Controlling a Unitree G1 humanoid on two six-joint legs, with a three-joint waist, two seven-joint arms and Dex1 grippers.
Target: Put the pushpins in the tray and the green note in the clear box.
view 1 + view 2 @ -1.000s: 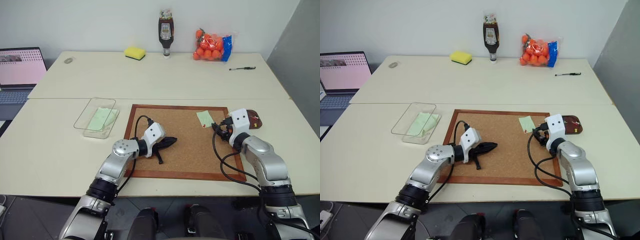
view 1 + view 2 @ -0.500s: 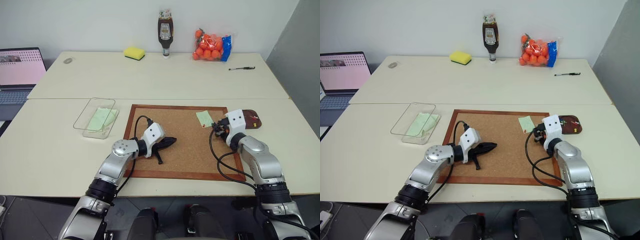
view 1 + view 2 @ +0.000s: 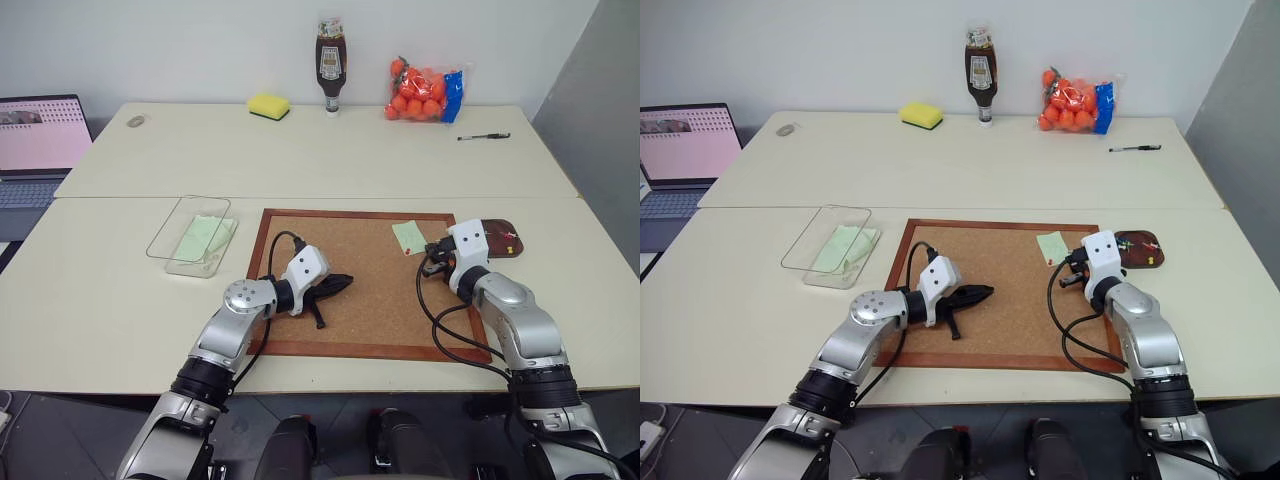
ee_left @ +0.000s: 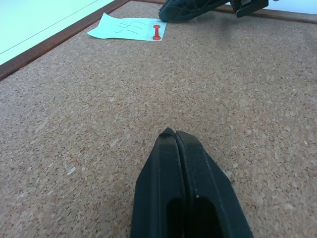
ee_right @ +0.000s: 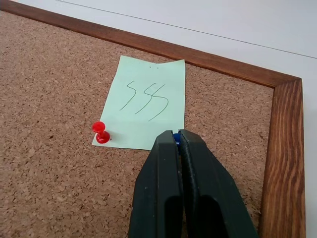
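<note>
The pale green note (image 5: pixel 146 109), scribbled on, lies near the corkboard's (image 3: pixel 350 213) far right corner. A red pushpin (image 5: pixel 101 133) stands in one near corner of the note. At the other near corner my right gripper (image 5: pixel 177 135) is shut on a blue pushpin (image 5: pixel 176 137), which peeks out between the fingertips. The brown tray (image 3: pixel 505 240) sits just right of the board, behind my right wrist, with small coloured pins in it. My left gripper (image 3: pixel 347 282) rests shut and empty on the middle of the cork. The clear box (image 3: pixel 192 235) stands left of the board and holds a pale green sheet.
Along the far table stand a yellow sponge (image 3: pixel 269 105), a sauce bottle (image 3: pixel 331 68), a bag of orange fruit (image 3: pixel 425 92) and a pen (image 3: pixel 485 136). A laptop (image 3: pixel 40 140) sits at the far left. Cables loop from both wrists over the board.
My right gripper has closed at the note's near corner and edged slightly left. The left arm has not moved.
</note>
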